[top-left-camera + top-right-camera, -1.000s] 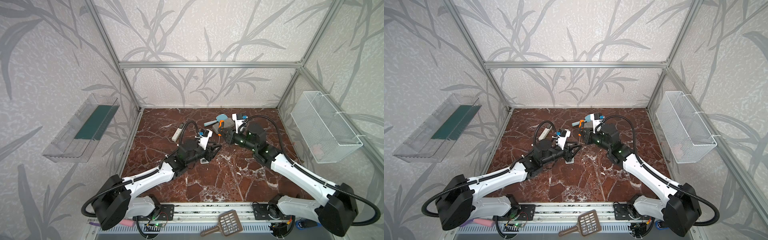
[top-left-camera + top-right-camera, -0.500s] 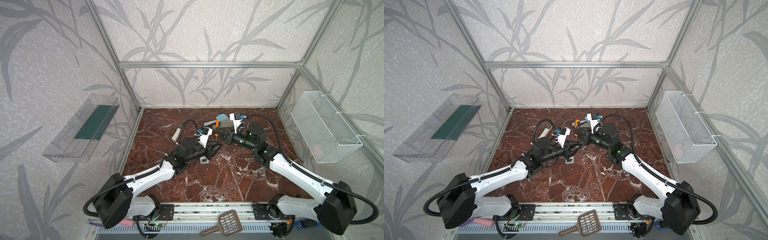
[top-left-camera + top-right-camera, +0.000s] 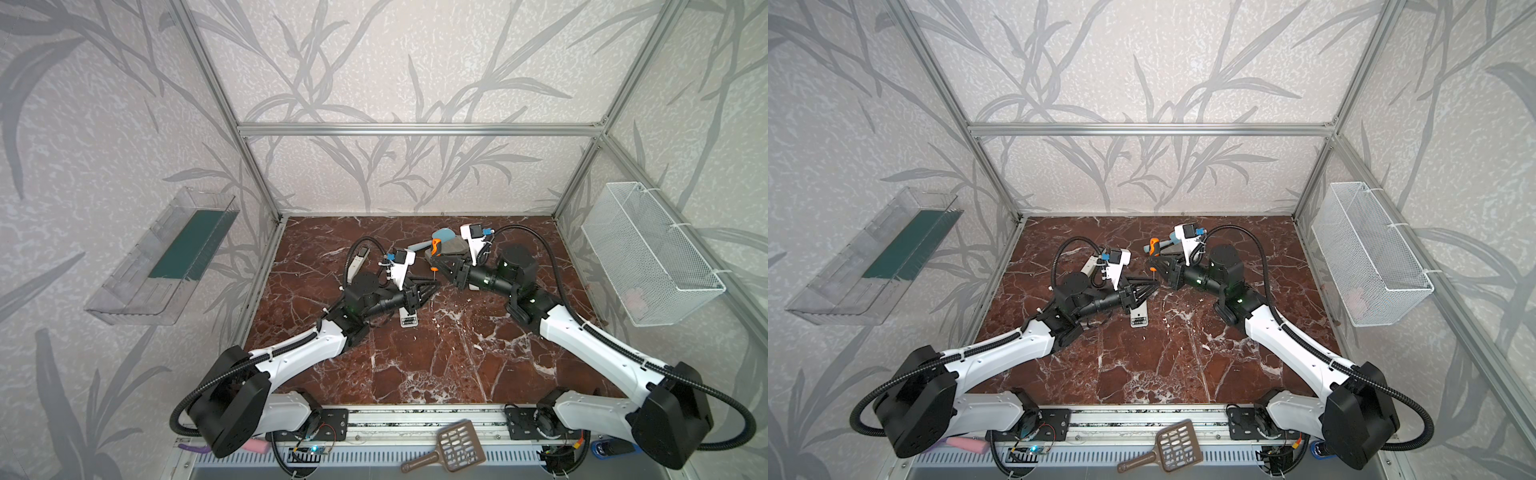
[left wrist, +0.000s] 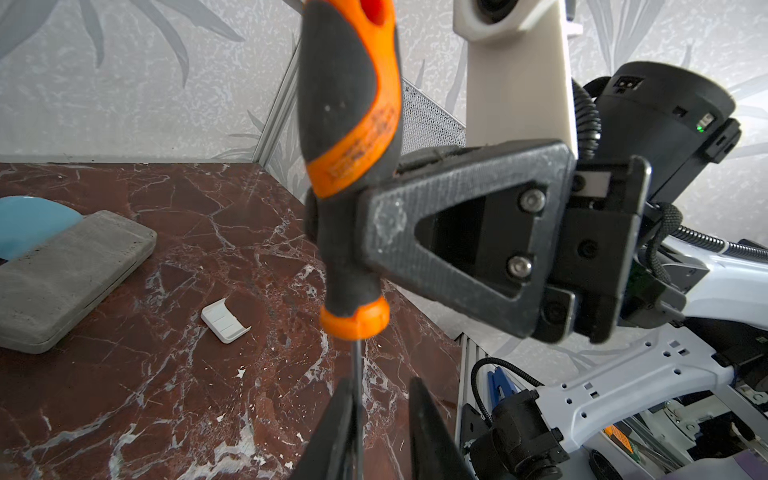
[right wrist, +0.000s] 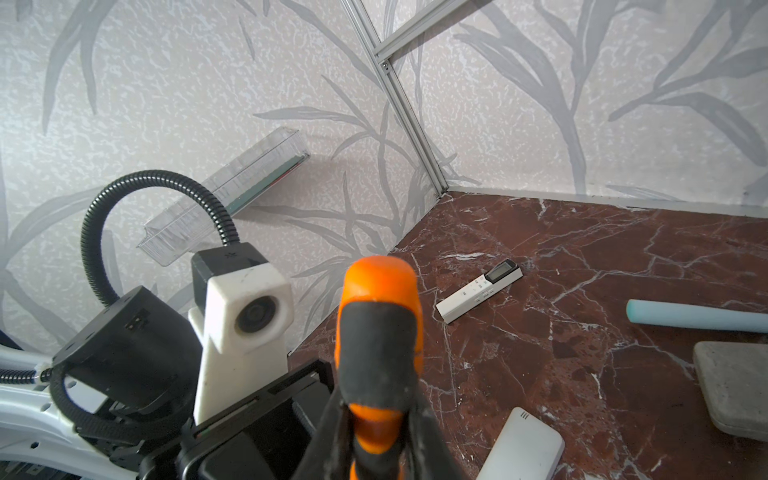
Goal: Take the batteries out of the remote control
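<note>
One screwdriver (image 4: 349, 124), two white remotes (image 5: 480, 293) (image 5: 521, 449), one cover (image 4: 224, 321)

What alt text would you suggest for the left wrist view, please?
The right gripper clamps an orange-and-black-handled screwdriver upright, its thin metal shaft reaching down to the parted black fingers of the left gripper. A grey rectangular slab and a small white plastic cover lie on the red-brown marble table.

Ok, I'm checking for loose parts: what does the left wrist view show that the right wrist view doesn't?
Left wrist only: a small white cover on the table, and the thin shaft of the screwdriver reaching the left gripper. Right wrist only: a white remote with a display, and a clear tray on the wall. Both: the screwdriver's orange handle clamped in the right gripper, and the grey slab.
</note>
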Action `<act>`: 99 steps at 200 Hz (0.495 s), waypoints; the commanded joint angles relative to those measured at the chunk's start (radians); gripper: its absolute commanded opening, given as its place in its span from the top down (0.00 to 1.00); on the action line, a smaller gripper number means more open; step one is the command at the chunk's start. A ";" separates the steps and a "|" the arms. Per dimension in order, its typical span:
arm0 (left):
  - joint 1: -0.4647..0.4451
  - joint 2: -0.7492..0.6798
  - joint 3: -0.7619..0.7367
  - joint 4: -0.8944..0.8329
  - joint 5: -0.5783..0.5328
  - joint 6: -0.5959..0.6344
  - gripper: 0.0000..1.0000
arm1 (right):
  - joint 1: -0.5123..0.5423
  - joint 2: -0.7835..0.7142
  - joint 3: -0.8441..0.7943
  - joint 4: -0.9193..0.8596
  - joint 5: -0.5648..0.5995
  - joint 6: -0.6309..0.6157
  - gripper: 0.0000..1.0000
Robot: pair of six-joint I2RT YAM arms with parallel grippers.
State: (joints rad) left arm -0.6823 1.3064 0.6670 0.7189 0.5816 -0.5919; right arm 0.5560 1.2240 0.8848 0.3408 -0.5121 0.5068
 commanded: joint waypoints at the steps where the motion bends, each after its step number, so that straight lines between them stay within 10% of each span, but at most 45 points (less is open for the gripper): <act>1: 0.001 0.028 0.002 0.060 0.055 -0.029 0.75 | -0.007 -0.022 -0.003 0.052 -0.016 -0.008 1.00; 99: 0.003 0.007 0.012 -0.024 0.055 0.027 0.98 | -0.021 -0.032 -0.001 0.036 -0.007 0.008 0.94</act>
State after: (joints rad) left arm -0.6796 1.3472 0.6674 0.7353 0.6300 -0.6025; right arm 0.5411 1.2205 0.8841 0.3447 -0.5182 0.5163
